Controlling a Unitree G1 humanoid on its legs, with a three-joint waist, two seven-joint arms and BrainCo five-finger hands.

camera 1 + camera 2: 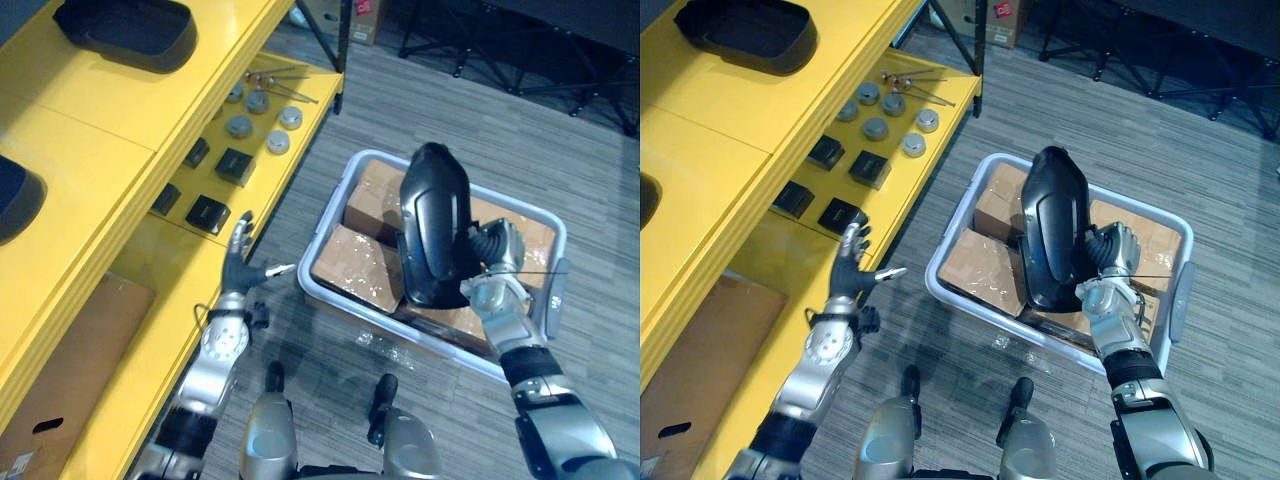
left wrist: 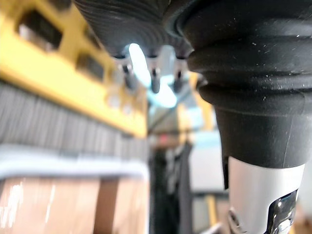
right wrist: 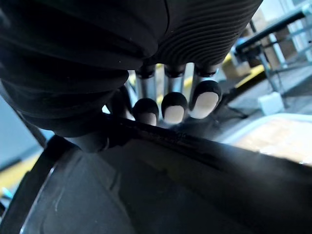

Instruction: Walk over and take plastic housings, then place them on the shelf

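Observation:
A black plastic housing (image 1: 432,225) stands on end above the grey bin (image 1: 330,225), held by my right hand (image 1: 490,262), whose fingers (image 3: 174,107) curl over its rim (image 3: 204,146). My left hand (image 1: 238,262) hovers open, fingers straight, beside the edge of the yellow shelf (image 1: 120,110). Another black housing (image 1: 128,30) lies on the top shelf level, and part of a further one (image 1: 18,195) shows at the left edge.
The bin holds cardboard boxes (image 1: 358,265) wrapped in film. The lower shelf level carries small black blocks (image 1: 235,165), grey round parts (image 1: 258,102) and metal rods (image 1: 285,90). A flat cardboard sheet (image 1: 70,370) lies lower left. Black stand legs (image 1: 500,50) rise beyond on the grey floor.

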